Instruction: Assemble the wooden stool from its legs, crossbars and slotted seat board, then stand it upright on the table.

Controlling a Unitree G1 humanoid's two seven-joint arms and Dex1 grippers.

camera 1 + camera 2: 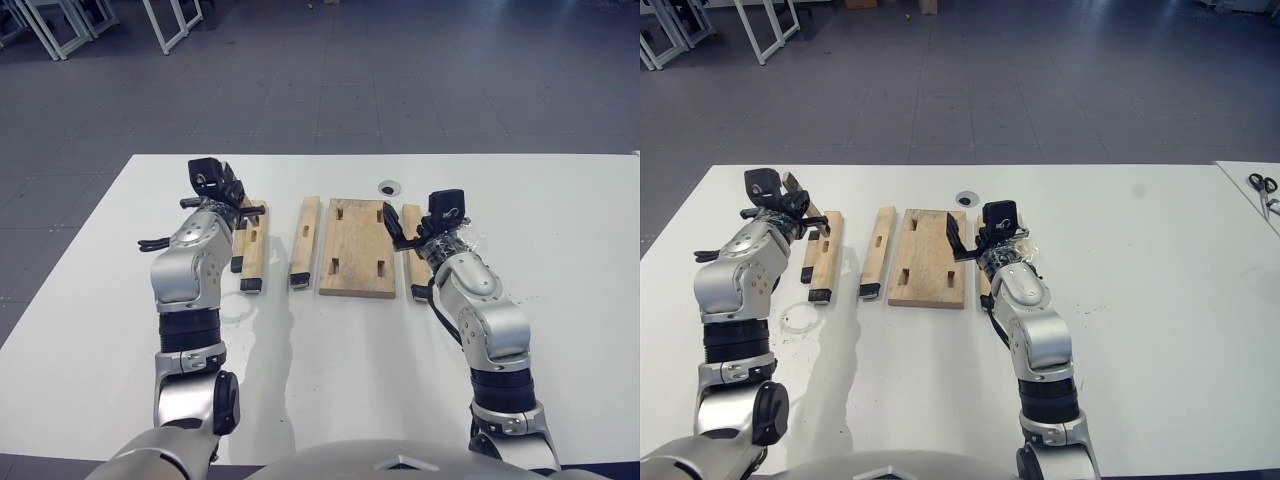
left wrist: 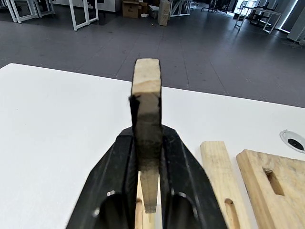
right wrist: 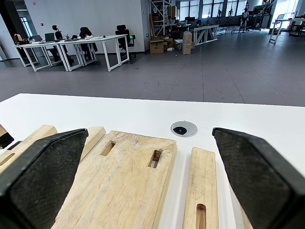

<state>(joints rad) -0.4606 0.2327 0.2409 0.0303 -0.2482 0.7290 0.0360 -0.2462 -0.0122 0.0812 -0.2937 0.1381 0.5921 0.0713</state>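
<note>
My left gripper [image 2: 148, 164] is shut on a short wooden piece [image 2: 146, 102] with a darkened end, held on edge above the table's left side, over two wooden legs [image 1: 255, 248] lying side by side. A third leg [image 1: 304, 240] lies between them and the slotted seat board [image 1: 357, 248], which lies flat at the table's middle. My right gripper [image 3: 150, 183] stands open just above the board's right edge, its fingers [image 3: 43, 176] wide apart. Under it lies another slotted leg [image 3: 202, 183], partly hidden in the head views.
A round cable hole [image 1: 388, 186] sits in the white table [image 1: 560, 260] behind the board. A faint ring mark [image 1: 238, 302] lies near the left arm. Scissors [image 1: 1262, 183] rest on a neighbouring table at the far right. Bare tabletop spreads to the right and front.
</note>
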